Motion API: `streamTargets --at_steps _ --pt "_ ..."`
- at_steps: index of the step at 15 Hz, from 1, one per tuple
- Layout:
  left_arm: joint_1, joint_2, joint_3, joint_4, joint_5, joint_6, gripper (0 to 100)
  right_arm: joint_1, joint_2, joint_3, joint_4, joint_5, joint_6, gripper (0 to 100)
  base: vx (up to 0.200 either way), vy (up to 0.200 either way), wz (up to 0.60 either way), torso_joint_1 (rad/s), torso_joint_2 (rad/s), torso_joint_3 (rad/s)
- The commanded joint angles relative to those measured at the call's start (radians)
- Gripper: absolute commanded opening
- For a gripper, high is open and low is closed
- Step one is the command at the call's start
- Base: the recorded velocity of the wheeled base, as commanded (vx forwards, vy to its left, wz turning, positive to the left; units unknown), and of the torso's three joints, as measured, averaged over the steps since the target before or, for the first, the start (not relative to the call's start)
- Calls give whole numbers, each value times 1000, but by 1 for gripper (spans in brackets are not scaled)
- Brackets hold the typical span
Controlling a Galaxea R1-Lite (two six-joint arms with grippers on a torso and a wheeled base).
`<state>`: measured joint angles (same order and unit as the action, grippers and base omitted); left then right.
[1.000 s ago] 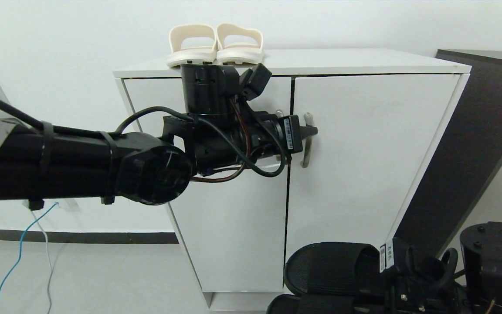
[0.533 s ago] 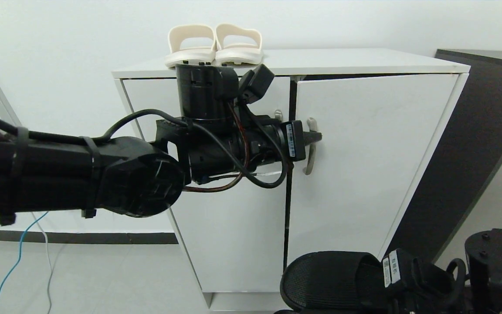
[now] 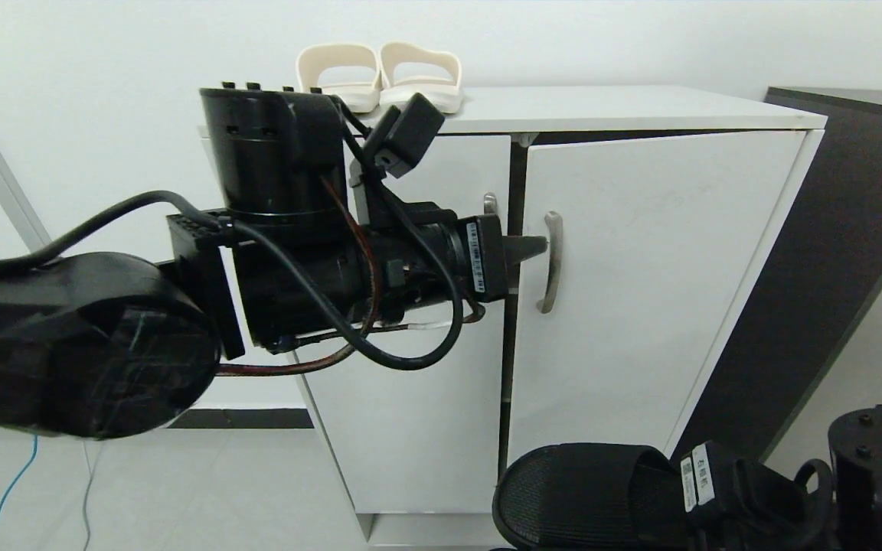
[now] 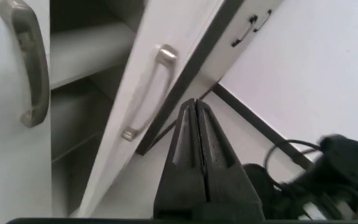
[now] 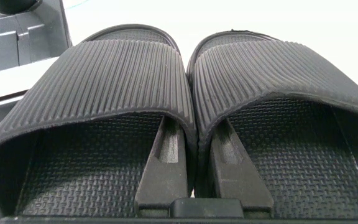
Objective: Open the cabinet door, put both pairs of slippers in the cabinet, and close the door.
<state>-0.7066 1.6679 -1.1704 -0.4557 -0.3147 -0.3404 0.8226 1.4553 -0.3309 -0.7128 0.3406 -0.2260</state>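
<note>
Far below-left of the left gripper (image 3: pixel 537 246) a blue cable (image 3: pixel 8 490) crosses the grey floor (image 3: pixel 181 490) beneath a dark skirting strip (image 3: pixel 257 418); well to the gripper's right stands a dark panel (image 3: pixel 831 268).

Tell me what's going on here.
The robot is partway through opening the cabinet. The right door stands ajar, and the shut left tool sits by its handle; I can't tell if they touch. The right tool holds the black slippers pinched together, low in front. The cream slippers sit on top.

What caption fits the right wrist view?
Right gripper clamps the black slippers by their adjoining straps, one finger inside each.
</note>
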Motion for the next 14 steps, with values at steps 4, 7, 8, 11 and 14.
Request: streamTargets --at_steps 4,7,8,11,14 --pt "82 -16 -15 -20 5 -3 0 3 -3 1 -1 0 -1 0 0 0 0 0 0 0" --pt "104 66 -86 -43 6 -8 0 13 -3 1 3 0 0 0 0 0 0 0 0 0" --pt "107 75 -101 -37 6 -9 0 13 -3 1 3 0 0 0 0 0 0 0 0 0" --pt "105 139 -224 14 5 -20 0 15 2 1 3 0 0 0 0 0 0 0 0 0" --pt "104 197 -293 20 -1 -20 0 15 2 3 3 -2 -1 0 0 0 0 0 0 0"
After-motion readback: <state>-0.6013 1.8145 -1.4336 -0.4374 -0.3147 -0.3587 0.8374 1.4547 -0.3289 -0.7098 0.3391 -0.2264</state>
